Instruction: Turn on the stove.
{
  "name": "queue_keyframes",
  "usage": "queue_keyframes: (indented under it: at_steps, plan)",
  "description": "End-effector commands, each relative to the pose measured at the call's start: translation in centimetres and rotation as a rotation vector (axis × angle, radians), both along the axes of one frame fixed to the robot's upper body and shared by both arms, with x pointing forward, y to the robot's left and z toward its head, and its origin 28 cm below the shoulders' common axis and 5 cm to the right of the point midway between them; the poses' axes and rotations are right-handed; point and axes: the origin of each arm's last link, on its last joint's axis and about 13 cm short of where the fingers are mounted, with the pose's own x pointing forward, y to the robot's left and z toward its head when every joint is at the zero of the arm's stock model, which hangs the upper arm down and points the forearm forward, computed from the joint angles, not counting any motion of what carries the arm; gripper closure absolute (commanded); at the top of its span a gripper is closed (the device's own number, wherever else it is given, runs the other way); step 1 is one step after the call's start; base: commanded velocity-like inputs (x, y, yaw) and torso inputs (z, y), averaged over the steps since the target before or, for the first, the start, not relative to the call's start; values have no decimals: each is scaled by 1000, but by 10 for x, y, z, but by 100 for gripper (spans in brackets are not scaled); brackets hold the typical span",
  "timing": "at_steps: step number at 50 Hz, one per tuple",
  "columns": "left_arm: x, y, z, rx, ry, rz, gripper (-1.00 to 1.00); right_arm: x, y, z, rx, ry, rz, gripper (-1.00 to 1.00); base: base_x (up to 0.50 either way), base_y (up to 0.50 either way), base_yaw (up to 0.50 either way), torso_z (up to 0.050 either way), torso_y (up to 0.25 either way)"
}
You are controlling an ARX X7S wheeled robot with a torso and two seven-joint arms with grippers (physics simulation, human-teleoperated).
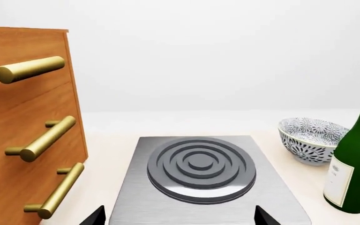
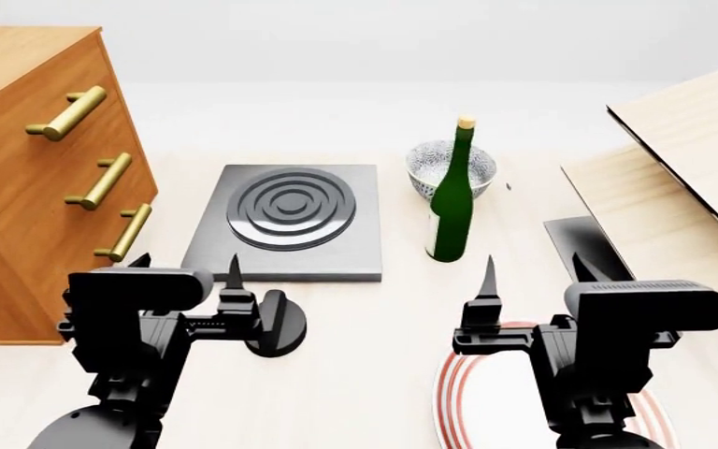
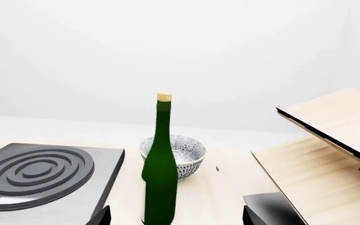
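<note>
The stove [image 2: 334,253] is a flat dark grey slab with a round ringed burner [image 2: 292,208], on the table ahead of my left arm. It also fills the left wrist view [image 1: 142,197], and its corner shows in the right wrist view [image 3: 105,161]. A small black round knob [image 2: 274,323] stands just in front of the slab, right beside my left gripper and partly hidden by it. My left gripper [image 2: 187,268] is open and empty, short of the slab's front edge, with its tips wide apart in the left wrist view [image 1: 180,218]. My right gripper [image 2: 534,276] is open and empty, facing the green bottle.
A wooden cabinet [image 2: 22,187] with brass handles stands left of the stove. A green wine bottle [image 2: 451,201] and a patterned bowl [image 2: 434,166] stand to its right. A wooden rack [image 2: 671,178] with a dark base [image 2: 578,238] is at far right. A red-striped white plate [image 2: 490,407] lies under my right arm.
</note>
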Motion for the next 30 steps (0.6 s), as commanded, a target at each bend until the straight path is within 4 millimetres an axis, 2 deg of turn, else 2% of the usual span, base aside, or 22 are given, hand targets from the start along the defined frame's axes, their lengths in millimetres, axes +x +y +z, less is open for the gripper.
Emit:
queue_keyframes:
  at_steps: [1, 5, 6, 10, 17, 30]
  plan:
    - [4, 10, -25, 45, 4, 58, -100, -1, -1, -1, -8, 3, -5, -100, 0, 0, 0, 0, 0]
    - [8, 16, -39, 102, -59, 115, -100, -3, 0, -1, -3, 1, -1, -100, 0, 0, 0, 0, 0]
    - [14, 19, -51, 110, -41, 146, -100, -4, 0, -1, -2, -1, 0, -100, 0, 0, 0, 0, 0]
    - [24, 24, -74, 130, 5, 166, -100, -4, -1, -1, -6, -4, -4, -100, 0, 0, 0, 0, 0]
    - [34, 26, -93, 126, 7, 149, -100, -5, -1, -6, -6, -5, -7, -100, 0, 0, 0, 0, 0]
    - [37, 22, -123, 124, 51, 141, -100, -4, 0, -9, -4, 8, -9, -100, 0, 0, 0, 0, 0]
